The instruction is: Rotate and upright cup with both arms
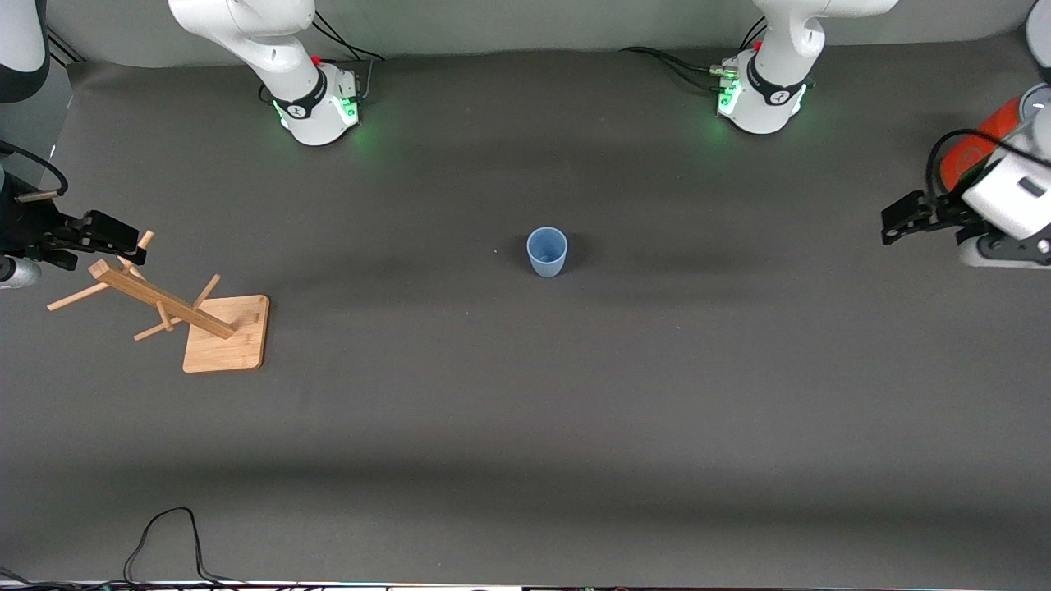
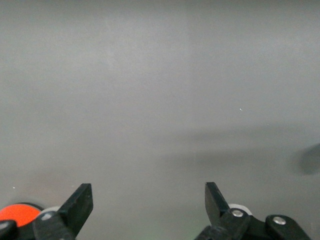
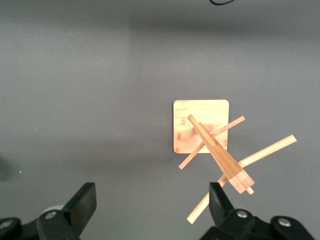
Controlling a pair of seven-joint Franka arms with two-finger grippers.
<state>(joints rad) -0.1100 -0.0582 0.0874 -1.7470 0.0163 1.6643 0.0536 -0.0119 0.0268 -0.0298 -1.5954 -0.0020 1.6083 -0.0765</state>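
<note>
Upright, unlabelled cup point(image 1: 547, 251) stands mid-table; left claw point(image 1: 895, 222) and right claw point(image 1: 123, 242) both gape

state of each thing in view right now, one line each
cup: upright on the table's middle, mouth up, untouched
left end effector: open, empty, up at the left arm's end of the table, moving
right end effector: open, empty, over the rack's top
rack: standing on its square base, pegs bare
orange cylinder: under the left arm's wrist, mostly hidden
</note>
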